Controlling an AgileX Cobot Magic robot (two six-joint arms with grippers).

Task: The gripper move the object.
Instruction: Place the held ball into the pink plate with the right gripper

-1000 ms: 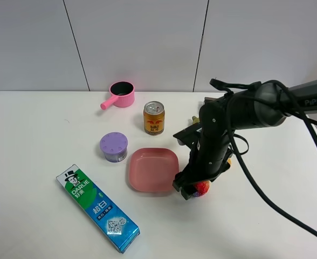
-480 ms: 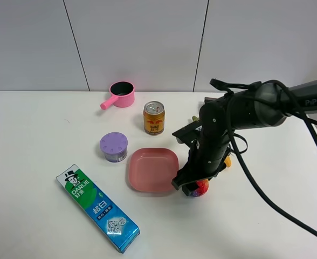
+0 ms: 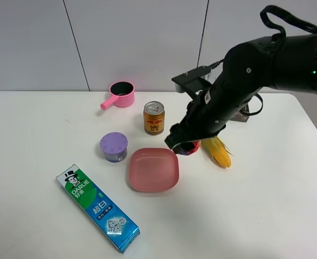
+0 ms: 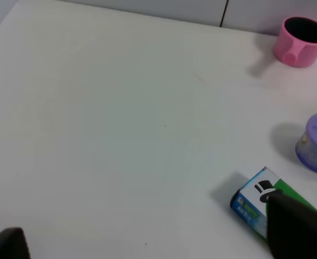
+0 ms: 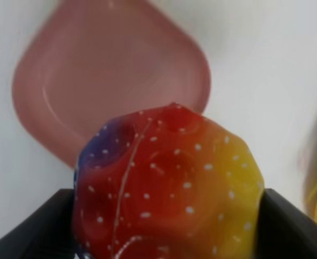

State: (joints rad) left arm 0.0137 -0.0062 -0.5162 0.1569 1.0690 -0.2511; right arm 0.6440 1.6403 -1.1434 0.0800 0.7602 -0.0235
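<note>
My right gripper [image 3: 183, 145] is shut on the bumpy rainbow ball [image 3: 192, 148] and holds it in the air above the far right corner of the pink plate [image 3: 147, 172]. In the right wrist view the ball [image 5: 169, 178] fills the space between the black fingers [image 5: 40, 237], with the plate [image 5: 94, 81] below it. My left gripper [image 4: 147, 251] is open and empty over bare table; it does not show in the exterior high view.
A yellow corn cob [image 3: 218, 151] lies just right of the ball. A drink can [image 3: 153, 117], a purple-lidded tub [image 3: 114, 147], a pink pot [image 3: 121, 94] and a toothpaste box [image 3: 97, 208] stand on the white table. The box [image 4: 253, 202] lies near the left gripper.
My right gripper has lifted the ball off the table at the plate's right edge and carried it up and back. The corn cob is now uncovered.
</note>
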